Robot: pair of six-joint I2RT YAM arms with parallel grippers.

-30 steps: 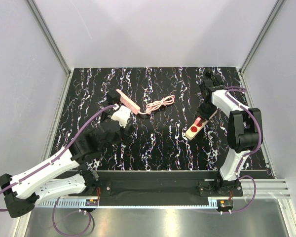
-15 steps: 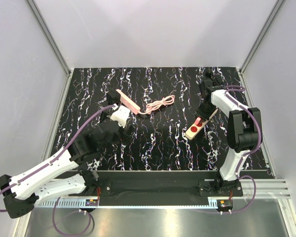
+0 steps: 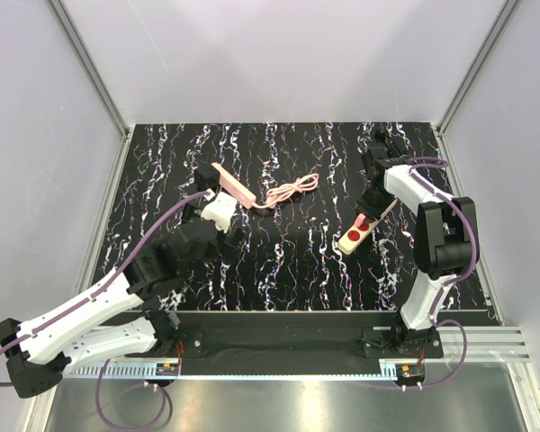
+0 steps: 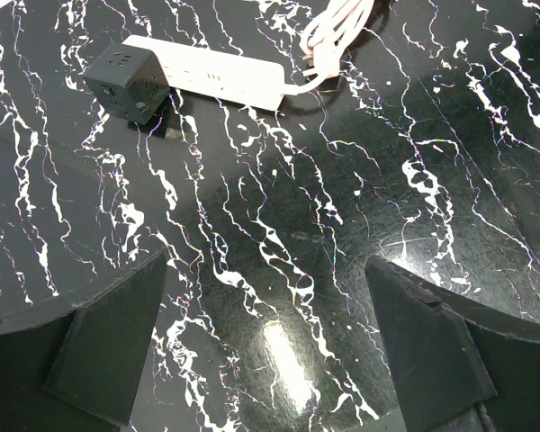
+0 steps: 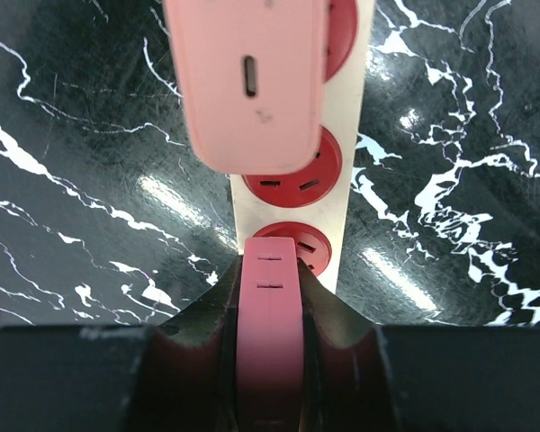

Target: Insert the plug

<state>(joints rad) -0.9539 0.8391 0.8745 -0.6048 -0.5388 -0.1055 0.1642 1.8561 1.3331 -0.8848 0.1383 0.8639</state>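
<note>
My right gripper (image 5: 270, 301) is shut on a pink plug (image 5: 270, 279), whose tip hangs over the nearest red socket (image 5: 299, 241) of the white power strip (image 5: 356, 108). A larger pink block (image 5: 247, 81) with a small slot port covers the far sockets. In the top view this gripper (image 3: 371, 202) sits over the far end of the strip (image 3: 353, 238) at the right of the table. My left gripper (image 4: 270, 333) is open above bare marble. Ahead of it lies a pale strip (image 4: 220, 72) with a black cube adapter (image 4: 121, 81).
A pink coiled cable (image 3: 292, 190) runs from the pale strip (image 3: 235, 185) toward the table's middle. Grey walls close the table on three sides. The left gripper (image 3: 218, 214) hovers just in front of the black cube (image 3: 205, 175).
Almost nothing differs. The left arm has stayed in place. The right gripper stays shut on the plug over the strip.
</note>
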